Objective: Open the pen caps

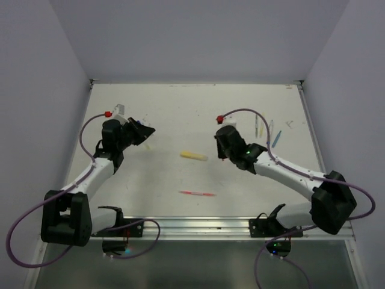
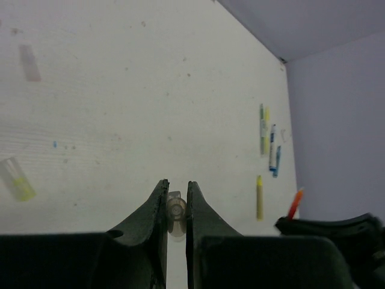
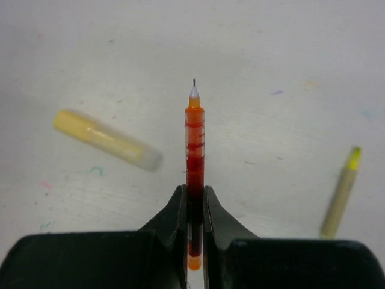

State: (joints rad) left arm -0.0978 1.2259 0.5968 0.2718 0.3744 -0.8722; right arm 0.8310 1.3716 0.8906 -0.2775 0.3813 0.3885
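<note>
Right gripper [image 3: 194, 189] is pinched narrow on the orange pen [image 3: 194, 144]. I hold it low on the barrel, so the bare tip points away from me and stays off the table [image 1: 174, 108]. Left gripper [image 2: 176, 183] is closed small on a clear pen cap [image 2: 175, 209], seen end-on between the fingers. I judge it to be this pen's cap, already off, with my hands well apart so cap and nib cannot meet. A yellow pen [image 1: 194, 155] lies near the middle, just left of my right hand; it is too blurred to tell whether it is capped. A red pen [image 1: 197, 193] lies alone, nearer my bases. A yellow-green pen [image 1: 257, 125] and a blue pen [image 1: 277, 138] bunch at the far right, close to the table's right edge. A loose cap with yellow in it [image 2: 16, 179] sits off to one side of my left hand. The strip between my hands is open and looks a fair place to set pen and cap down. The right bunch sits near the wall [image 1: 349, 90], so a reach there leaves my right arm little side room.
</note>
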